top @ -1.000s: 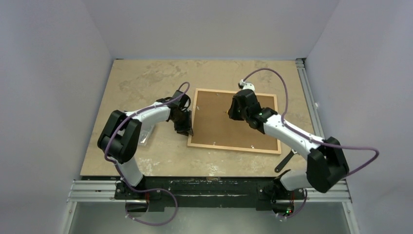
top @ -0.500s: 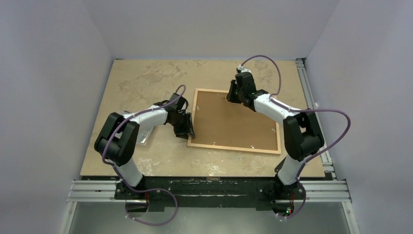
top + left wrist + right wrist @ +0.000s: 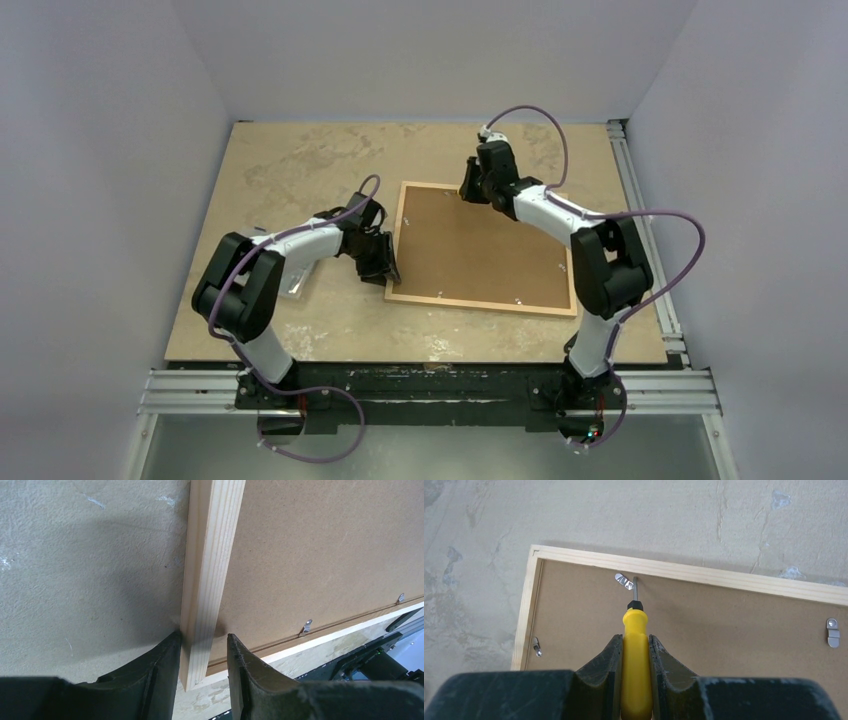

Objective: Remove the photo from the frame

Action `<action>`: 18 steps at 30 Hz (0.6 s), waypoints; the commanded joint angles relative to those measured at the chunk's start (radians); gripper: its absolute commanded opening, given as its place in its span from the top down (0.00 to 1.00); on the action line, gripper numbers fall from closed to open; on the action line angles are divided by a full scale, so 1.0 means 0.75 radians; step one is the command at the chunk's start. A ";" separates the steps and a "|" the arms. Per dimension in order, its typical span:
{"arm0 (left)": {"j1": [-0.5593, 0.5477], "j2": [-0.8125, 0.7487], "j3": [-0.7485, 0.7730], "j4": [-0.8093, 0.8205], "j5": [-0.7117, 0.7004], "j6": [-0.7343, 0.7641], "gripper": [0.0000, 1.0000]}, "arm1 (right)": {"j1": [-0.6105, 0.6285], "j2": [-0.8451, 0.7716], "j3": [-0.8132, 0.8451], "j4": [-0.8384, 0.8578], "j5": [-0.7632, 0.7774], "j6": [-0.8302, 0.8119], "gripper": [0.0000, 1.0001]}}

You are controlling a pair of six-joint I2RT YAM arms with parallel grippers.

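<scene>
Beige table (image 3: 300, 170) bears the frame (image 3: 724, 577) face-down, photo unseen, presumably under the backing board (image 3: 734, 630). Right gripper (image 3: 634, 639) clamps a yellow screwdriver (image 3: 635, 627), a metal clip (image 3: 624, 581) just left of its tip, likely to swivel it. Left gripper (image 3: 203, 636), jaws narrowly parted, straddles the frame's side, apparently to steady it.

Left gripper (image 3: 202, 637) slightly parted, right gripper (image 3: 634, 639) clamped

Right hand (image 3: 635, 655) clamps yellow screwdriver (image 3: 635, 625), tip just beside metal tab (image 3: 624, 581) at frame's (image 3: 724, 577) far rail. Brown backing board (image 3: 734, 635) faces up; desk (image 3: 624, 515) beyond.
</scene>
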 commanded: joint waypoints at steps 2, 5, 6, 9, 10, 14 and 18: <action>0.001 -0.011 -0.023 0.011 0.003 -0.009 0.62 | 0.001 0.023 0.091 0.032 -0.054 -0.044 1.00; 0.001 -0.004 -0.019 0.012 0.003 -0.010 0.62 | 0.002 0.034 0.096 0.036 -0.080 -0.041 1.00; 0.003 -0.004 -0.018 0.012 0.003 -0.011 0.62 | 0.003 0.035 0.094 0.038 -0.103 -0.036 1.00; 0.001 -0.003 -0.013 0.014 0.000 -0.012 0.63 | 0.008 0.030 0.070 0.061 -0.170 0.015 1.00; 0.001 -0.002 -0.010 0.013 -0.001 -0.012 0.63 | 0.009 0.028 0.064 0.061 -0.181 0.028 1.00; 0.002 -0.001 0.008 0.007 -0.003 -0.014 0.63 | 0.014 0.005 0.028 0.103 -0.250 0.058 1.00; 0.001 -0.048 0.029 -0.033 -0.033 -0.023 0.60 | 0.015 -0.077 0.051 0.008 -0.157 0.028 1.00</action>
